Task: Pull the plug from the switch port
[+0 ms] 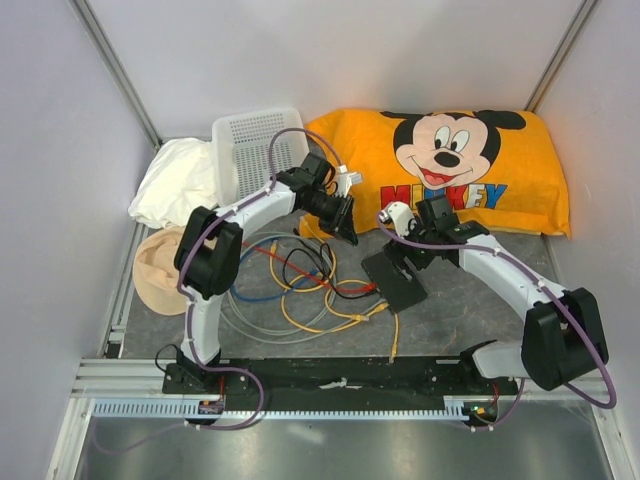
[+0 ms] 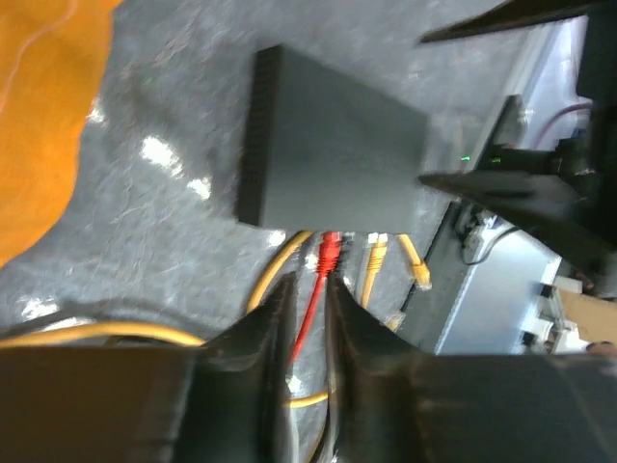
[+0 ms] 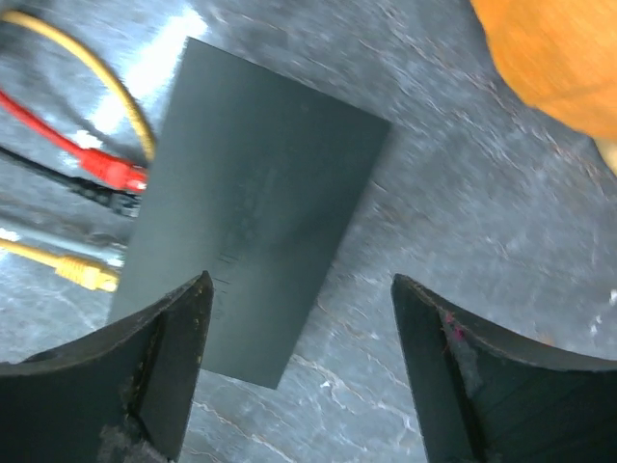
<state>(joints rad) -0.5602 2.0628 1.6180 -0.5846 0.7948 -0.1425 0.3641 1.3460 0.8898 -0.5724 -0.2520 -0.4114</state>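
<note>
Hovering left claw point(image 2: 308, 294), gap narrow and empty, the red cable point(image 2: 301, 338) lying below it | red plug point(image 2: 331, 253) just ahead, seated in a switch port point(image 2: 330, 234) on the black box point(image 2: 337, 145) edge | right claw point(image 3: 301, 285) spread wide over that box | box flat on the desk point(image 1: 450, 310) | Mickey pillow point(image 1: 440, 170) behind

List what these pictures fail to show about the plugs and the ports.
Left wrist view: which port holds the red plug; the edge of the switch is blurred, seen from above.
Top external view: plugs too small; the right arm covers part of the switch.
</note>
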